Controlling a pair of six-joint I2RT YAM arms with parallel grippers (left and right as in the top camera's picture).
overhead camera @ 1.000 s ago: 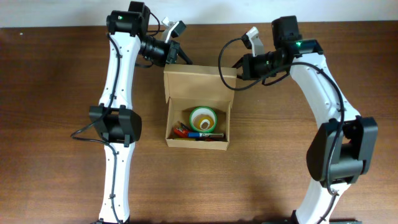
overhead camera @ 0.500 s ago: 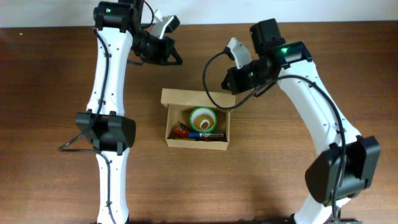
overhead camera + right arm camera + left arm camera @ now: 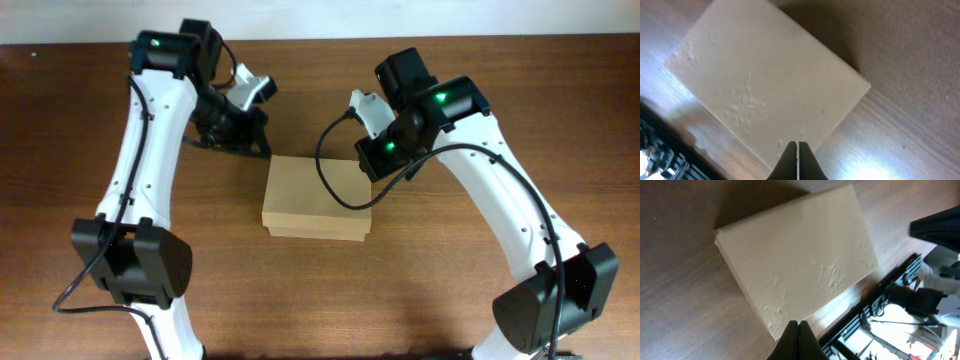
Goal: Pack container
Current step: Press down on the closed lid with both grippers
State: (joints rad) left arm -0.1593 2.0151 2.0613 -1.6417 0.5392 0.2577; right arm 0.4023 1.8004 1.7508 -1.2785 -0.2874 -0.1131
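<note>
The brown wooden desk (image 3: pixel 470 290) fills your overhead view, with a pale strip of wall along the far edge. Two white arms reach in from the near side. The left arm (image 3: pixel 140 170) bends up and over toward the middle, and the right arm (image 3: pixel 515 215) does the same from the other side. Each one ends in a black wrist close to the far edge of the box.

The box (image 3: pixel 317 197) sits near the middle of the desk between the two arms, with its long sides running left to right. Its lid is nearly down but not fully shut, so you see only plain tan card on top and nothing of the inside. Both wrist views show the lid close up, unmarked except for a few shallow dents and creases.

A black cable (image 3: pixel 322 172) from the right arm loops across the box's right half in the overhead view.

The left jaws are together. In the left wrist view, the two dark fingertips (image 3: pixel 790 337) meet with only a thin seam between them, and they hold nothing. From overhead they hang by the box's far left corner; you cannot tell whether they touch it.

The right jaws are together too, and the fingertips (image 3: pixel 789 162) in the right wrist view are pressed side by side with nothing gripped. They sit over the box's far right corner — whether they make contact there is unclear.
</note>
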